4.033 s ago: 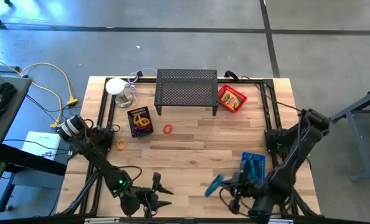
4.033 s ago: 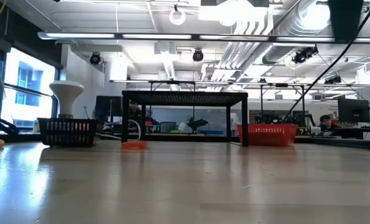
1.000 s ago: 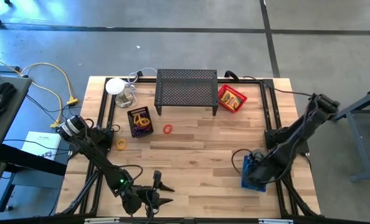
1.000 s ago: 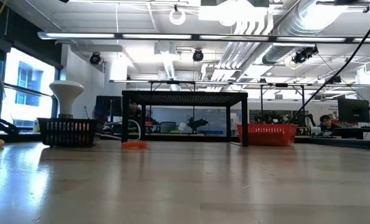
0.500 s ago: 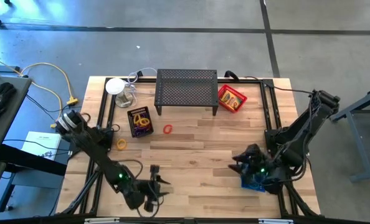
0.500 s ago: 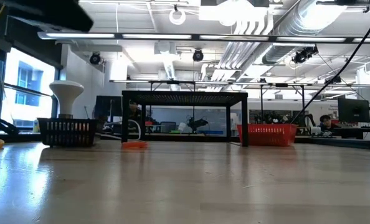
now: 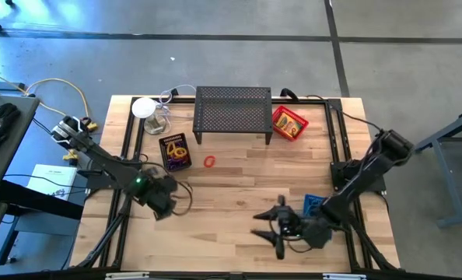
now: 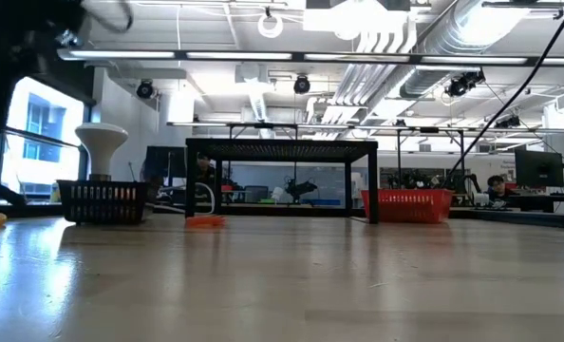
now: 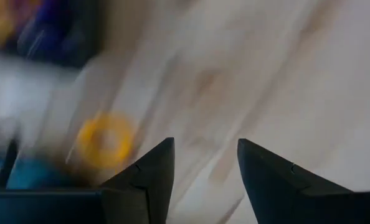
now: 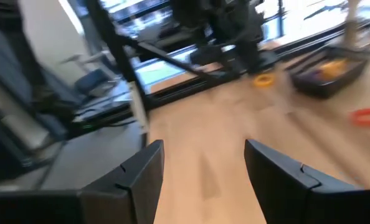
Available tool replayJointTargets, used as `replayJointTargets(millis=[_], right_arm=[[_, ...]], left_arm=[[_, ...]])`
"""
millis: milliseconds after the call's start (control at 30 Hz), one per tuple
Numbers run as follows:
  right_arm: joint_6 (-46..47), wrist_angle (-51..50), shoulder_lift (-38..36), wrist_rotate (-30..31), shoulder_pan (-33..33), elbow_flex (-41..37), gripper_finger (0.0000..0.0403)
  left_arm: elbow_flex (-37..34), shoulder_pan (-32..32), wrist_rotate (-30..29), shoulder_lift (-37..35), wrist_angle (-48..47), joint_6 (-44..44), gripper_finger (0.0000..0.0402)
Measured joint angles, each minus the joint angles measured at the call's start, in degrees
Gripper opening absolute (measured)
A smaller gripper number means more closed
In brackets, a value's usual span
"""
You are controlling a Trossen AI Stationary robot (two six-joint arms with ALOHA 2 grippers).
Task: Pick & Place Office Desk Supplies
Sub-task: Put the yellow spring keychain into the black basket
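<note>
On the light wooden table (image 7: 239, 187) I count three small mesh trays: one black mesh tray (image 7: 175, 152) at the left-centre, holding purple and yellow/orange pieces; one red mesh tray (image 7: 289, 123) near the back-right corner, with one yellow box-like item inside; and one blue mesh tray (image 7: 315, 204) at the right-front, partly hidden by the right arm. Loose rings on the bare wood: two that I can see, one small red-orange ring (image 7: 209, 162) just in front of the black tray and the stand, and one yellow ring (image 9: 105, 138) (seen in the low view and both wrist views, blurred in the latter).

One large black perforated metal stand (image 7: 232, 113) is at the back-centre, between the black and red trays. One white round-topped clear glass object (image 7: 145, 109) stands at the back-left, near the black tray.

Left gripper (image 7: 162, 204) is over the left-front part of the table, fingers spread apart and holding nothing, with the yellow ring close beyond them.

Right gripper (image 7: 271, 225) is high over the front-centre, just left of the blue tray, pointing approx. toward the left side; its fingers are also spread w/ nothing between them.
</note>
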Motion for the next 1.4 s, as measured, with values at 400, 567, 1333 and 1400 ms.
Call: replayJointTargets(millis=[400, 567, 1333, 1400], right_arm=[[-2.99, 4.38, 3.30, -19.80, -8.51, 0.00, 0.0200], [-6.02, 4.11, 3.30, -23.33, -9.58, 0.00, 0.0199], [-5.88, 3.13, 3.30, -23.80, -9.59, 0.00, 0.0199], [-5.79, 3.13, 3.30, -23.80, -9.59, 0.00, 0.0199]], left_arm=[[-6.39, 18.96, 7.94, 0.00, -3.24, 13.47, 0.0168], [-10.78, 24.11, 9.37, 0.00, -1.90, 15.04, 0.0168], [-24.04, 23.55, 13.92, -0.15, 13.19, 6.65, 0.0150], [-24.81, 23.54, 13.99, -0.15, 13.47, 7.98, 0.0121]])
